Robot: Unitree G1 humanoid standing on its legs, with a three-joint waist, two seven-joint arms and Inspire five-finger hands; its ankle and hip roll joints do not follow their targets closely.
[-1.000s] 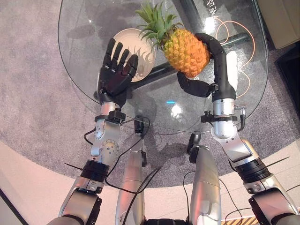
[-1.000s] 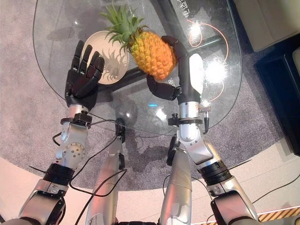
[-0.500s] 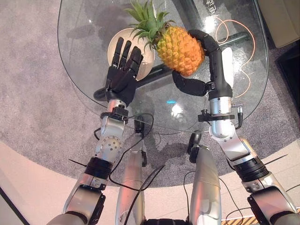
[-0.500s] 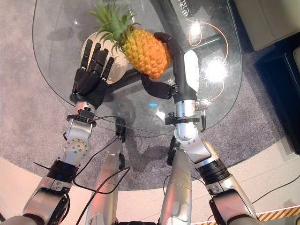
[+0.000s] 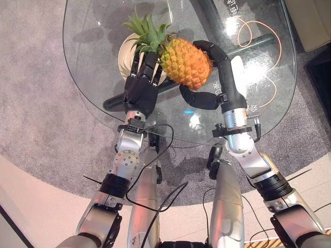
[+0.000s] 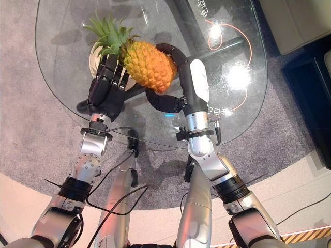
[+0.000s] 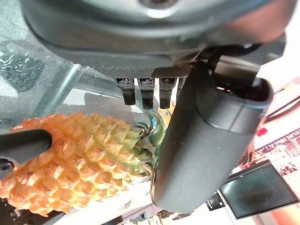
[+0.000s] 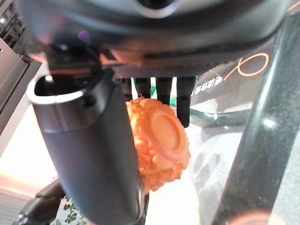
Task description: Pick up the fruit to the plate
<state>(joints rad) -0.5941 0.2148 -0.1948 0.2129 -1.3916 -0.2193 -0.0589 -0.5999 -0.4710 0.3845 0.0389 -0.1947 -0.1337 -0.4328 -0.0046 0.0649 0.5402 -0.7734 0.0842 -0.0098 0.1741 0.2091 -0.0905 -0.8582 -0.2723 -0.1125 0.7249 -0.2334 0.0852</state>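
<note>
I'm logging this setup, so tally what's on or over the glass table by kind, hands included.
Pineapple: 1
Plate: 1
Robot hands: 2, left hand and right hand
Glass table: 1
Total: 5

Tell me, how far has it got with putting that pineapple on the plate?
Picking up looks done: the right hand has its fingers curled round the pineapple, held above the glass table. It hangs partly over the plate, with the open left hand beside its leaves. Setting it down and letting go are left.
</note>
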